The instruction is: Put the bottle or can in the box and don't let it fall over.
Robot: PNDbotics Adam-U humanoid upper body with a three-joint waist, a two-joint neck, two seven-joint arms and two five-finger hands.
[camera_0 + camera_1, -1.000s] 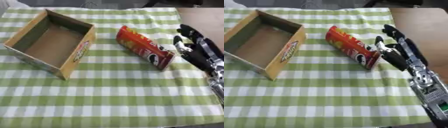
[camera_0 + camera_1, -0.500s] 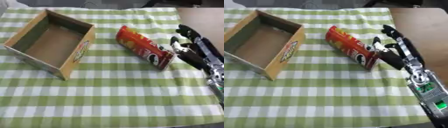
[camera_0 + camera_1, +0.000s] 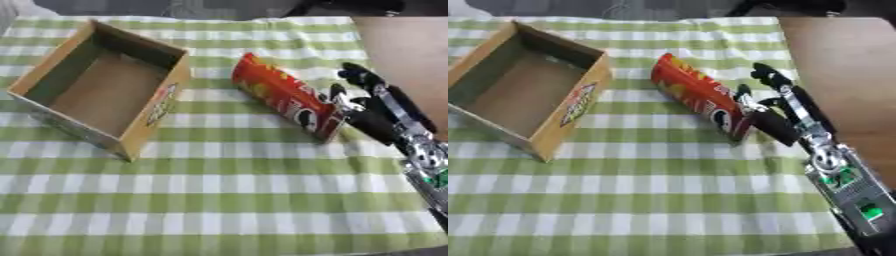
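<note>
Just left of the right hand, whose relaxed fingers hold nothing, the red can lies on its side, the cardboard box farther left.

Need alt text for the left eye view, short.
A red chip can lies on its side on a green checked tablecloth, with the robot's right hand at its lower end, fingers open. An open, empty cardboard box sits apart to the left.
</note>
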